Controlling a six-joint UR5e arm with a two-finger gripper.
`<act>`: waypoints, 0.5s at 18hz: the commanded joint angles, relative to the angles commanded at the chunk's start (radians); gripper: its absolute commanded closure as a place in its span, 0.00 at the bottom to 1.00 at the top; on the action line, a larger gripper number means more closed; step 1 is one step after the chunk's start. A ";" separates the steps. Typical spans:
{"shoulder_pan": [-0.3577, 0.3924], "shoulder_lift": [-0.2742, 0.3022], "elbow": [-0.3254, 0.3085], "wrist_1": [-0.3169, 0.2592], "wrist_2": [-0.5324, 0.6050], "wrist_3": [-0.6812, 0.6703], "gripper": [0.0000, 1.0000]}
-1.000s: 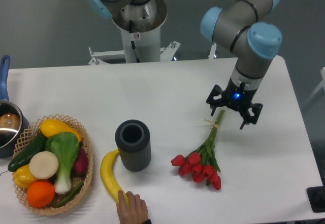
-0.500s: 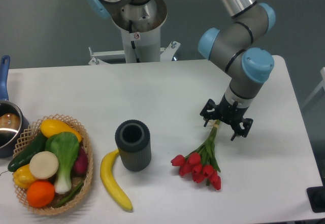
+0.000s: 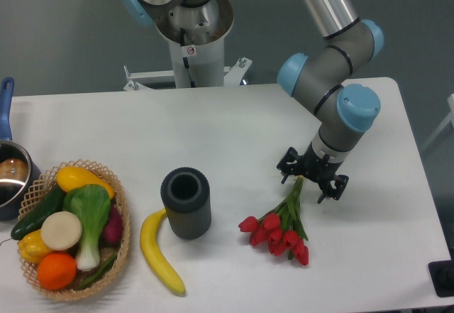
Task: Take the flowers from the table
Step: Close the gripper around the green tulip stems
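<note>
The flowers (image 3: 278,228), red tulips on long green stems, lie on the white table (image 3: 227,128) at the front right, blooms toward the front. My gripper (image 3: 310,180) is low over the upper end of the stems, its black fingers spread open on either side of them. The tan band and the stem tips are hidden under the gripper. I see no grasp on the stems.
A dark ribbed cylinder vase (image 3: 186,203) stands left of the flowers, with a banana (image 3: 157,252) in front of it. A wicker basket of vegetables and fruit (image 3: 67,228) sits at the front left, a pot (image 3: 10,178) at the left edge. The robot base (image 3: 191,36) is behind the table.
The gripper has come down and forward-left over the stems' upper end, covering the tan band. A hand that touched the banana a second ago is gone. The flowers have not moved.
</note>
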 joint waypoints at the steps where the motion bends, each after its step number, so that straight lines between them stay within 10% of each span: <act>1: -0.012 -0.006 0.000 0.002 0.000 -0.002 0.00; 9: -0.022 -0.020 -0.006 0.038 0.002 -0.003 0.12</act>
